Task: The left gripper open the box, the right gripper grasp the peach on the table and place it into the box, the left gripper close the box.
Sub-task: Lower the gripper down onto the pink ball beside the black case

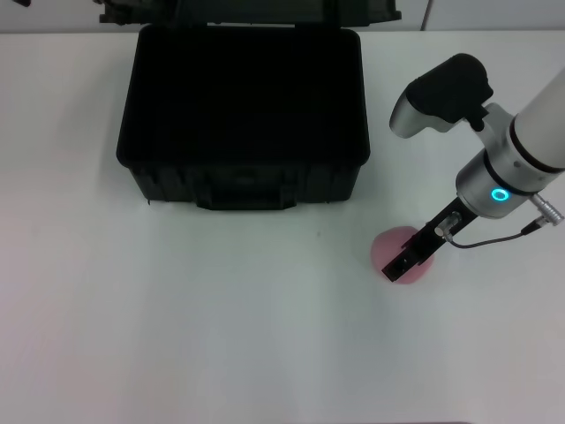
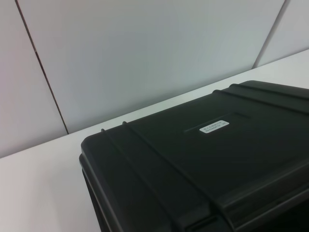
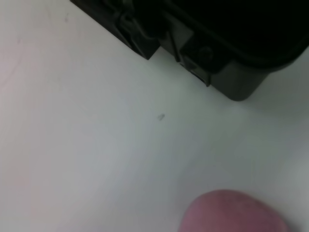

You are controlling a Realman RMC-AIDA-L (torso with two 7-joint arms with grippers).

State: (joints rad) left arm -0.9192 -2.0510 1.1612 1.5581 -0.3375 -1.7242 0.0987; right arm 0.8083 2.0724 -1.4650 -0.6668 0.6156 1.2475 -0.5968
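1. The small round pale pink peach sat on the plain white surface, to the right of the box and a little nearer the robot than its front wall.
2. The slim black right end effector hung directly over the peach, its dark tip covering the fruit's middle in the head view; I could not tell how far its fingers were parted or whether they touched the fruit.
3. Its silver-grey arm with the cyan glowing ring reached in from the right, a thin cable looping below the wrist.
4. The large black hard plastic box stood open further back on the left, its dark interior showing and its lid tipped up at the far edge.
5. The box's front handle and latches faced the robot.
6. The left wrist view looked across the ribbed lid with its small white label; the left end effector itself was not in sight.
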